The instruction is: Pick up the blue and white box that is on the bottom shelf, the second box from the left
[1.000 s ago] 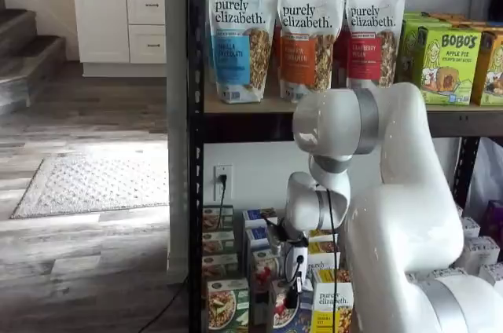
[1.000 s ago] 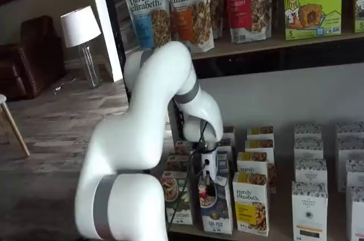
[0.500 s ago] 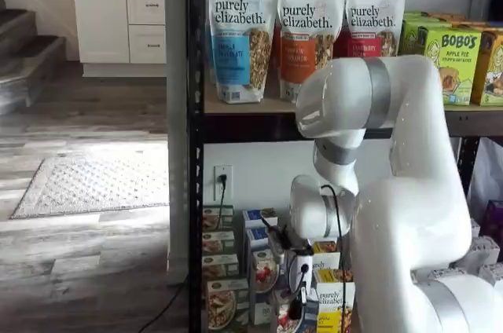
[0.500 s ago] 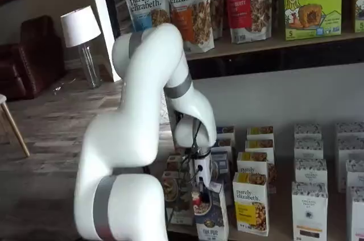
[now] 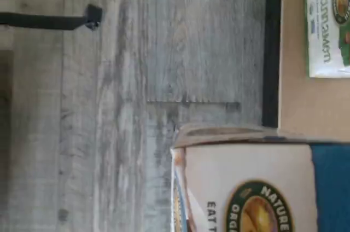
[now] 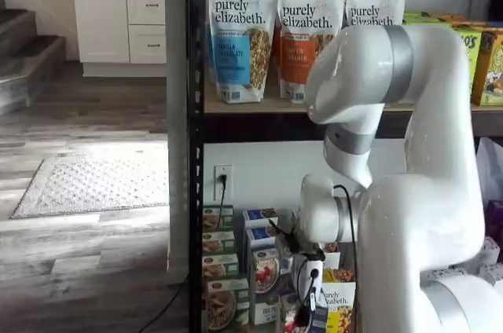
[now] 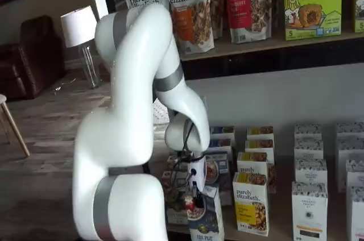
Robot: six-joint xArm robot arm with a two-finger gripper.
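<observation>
My gripper (image 7: 197, 200) is shut on the top of the blue and white box (image 7: 206, 218), which hangs tilted just in front of the bottom shelf (image 7: 280, 221), out of its row. The box has a white top, a dark blue upper part, a white lower part and a bowl with red berries. In a shelf view the gripper (image 6: 308, 311) shows low down, under the white arm. In the wrist view the box (image 5: 246, 183) fills the near part, over the shelf's front edge (image 5: 295, 106) and the wood floor.
A green-and-white carton (image 7: 177, 201) stands left of the held box and a yellow-and-white carton (image 7: 251, 204) right of it. More blue cartons (image 7: 219, 158) stand behind. White cartons (image 7: 310, 207) fill the right. Granola bags (image 7: 190, 5) sit on the tier above.
The arm has drawn back from the shelf and the elbow has risen. The blue and white box has come forward out of its row with the gripper, tilting as it moved.
</observation>
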